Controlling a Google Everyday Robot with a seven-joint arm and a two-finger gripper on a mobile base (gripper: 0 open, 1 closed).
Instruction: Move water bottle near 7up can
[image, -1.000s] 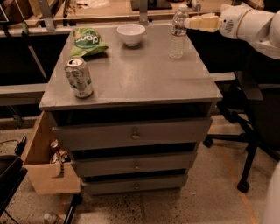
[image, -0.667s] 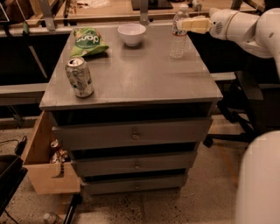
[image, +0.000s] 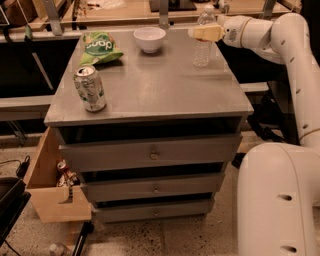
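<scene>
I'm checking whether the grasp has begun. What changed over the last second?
The gripper slid toward the picture's left, from beside the water bottle to across its upper part, and more of the robot's white body came into view at lower right. Whether it has taken hold does not show. The bottle, 7up can, chip bag and bowl stayed put.

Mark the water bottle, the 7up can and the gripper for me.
water bottle (image: 201, 54): camera view, ribbed lower body.
7up can (image: 90, 90): camera view, side wall.
gripper (image: 196, 33): camera view, its tip, at the bottle's upper part.
</scene>
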